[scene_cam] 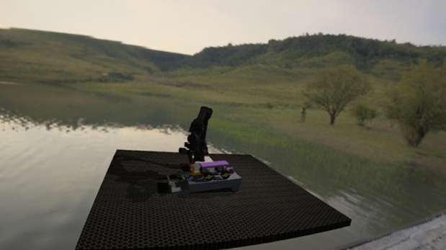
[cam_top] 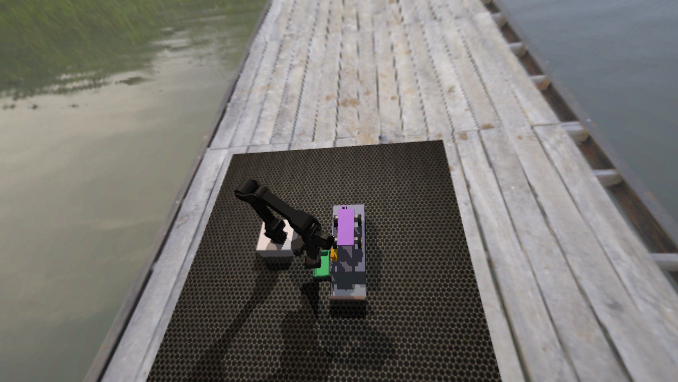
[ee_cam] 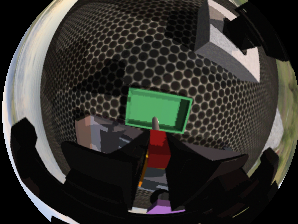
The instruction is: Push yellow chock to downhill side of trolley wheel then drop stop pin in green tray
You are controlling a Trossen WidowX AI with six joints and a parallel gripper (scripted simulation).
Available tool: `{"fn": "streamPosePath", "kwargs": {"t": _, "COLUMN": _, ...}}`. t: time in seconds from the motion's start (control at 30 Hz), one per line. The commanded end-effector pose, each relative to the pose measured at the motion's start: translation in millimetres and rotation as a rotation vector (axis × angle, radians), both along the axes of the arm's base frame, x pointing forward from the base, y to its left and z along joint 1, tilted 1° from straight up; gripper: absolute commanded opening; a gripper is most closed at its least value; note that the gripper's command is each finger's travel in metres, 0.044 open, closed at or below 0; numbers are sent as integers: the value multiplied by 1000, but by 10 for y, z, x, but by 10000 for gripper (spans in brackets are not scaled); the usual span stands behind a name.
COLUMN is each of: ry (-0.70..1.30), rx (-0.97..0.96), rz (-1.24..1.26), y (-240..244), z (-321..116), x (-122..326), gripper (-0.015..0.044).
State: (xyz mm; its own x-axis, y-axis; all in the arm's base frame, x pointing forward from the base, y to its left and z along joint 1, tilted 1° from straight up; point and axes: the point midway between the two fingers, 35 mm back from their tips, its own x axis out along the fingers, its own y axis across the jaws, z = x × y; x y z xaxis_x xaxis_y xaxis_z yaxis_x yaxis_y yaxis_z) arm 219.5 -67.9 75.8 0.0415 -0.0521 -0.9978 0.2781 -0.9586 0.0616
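Gripped by its red head at lower centre of the wrist view, one stop pin (ee_cam: 159,149), likely light, stiff and slippery-shanked, in closed gripper (cam_top: 330,243) (ee_cam: 156,135); best held there.

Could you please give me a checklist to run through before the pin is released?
1. Pin held between the fingers: ok.
2. Pin clear of the trolley: ok.
3. Tray upright, with nothing seen inside: ok.
4. Whole pin over the tray: cannot tell; its tip overlaps the tray's edge in the wrist view, but the height is unclear.
5. Trolley on the ramp: ok.
6. Chock touching a wheel: cannot tell; it stands at the downhill end, contact hidden.
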Motion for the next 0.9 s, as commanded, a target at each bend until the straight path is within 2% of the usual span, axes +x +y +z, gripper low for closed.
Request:
{"fn": "streamPosePath", "kwargs": {"t": 0.0, "ry": -25, "rx": -58, "rz": -5, "y": -19, "z": -68, "x": 9, "gripper": 0}}
{"fn": "streamPosePath", "kwargs": {"t": 0.6, "ry": -45, "rx": -116, "rz": -7, "y": -262, "z": -551, "x": 98, "gripper": 0}}
{"fn": "streamPosePath", "kwargs": {"t": 0.83, "ry": -45, "rx": -116, "rz": -7, "y": -223, "z": -557, "x": 86, "gripper": 184}}
{"fn": "streamPosePath", "kwargs": {"t": 0.87, "ry": -45, "rx": -116, "rz": -7, "y": -214, "z": -560, "x": 84, "gripper": 190}}
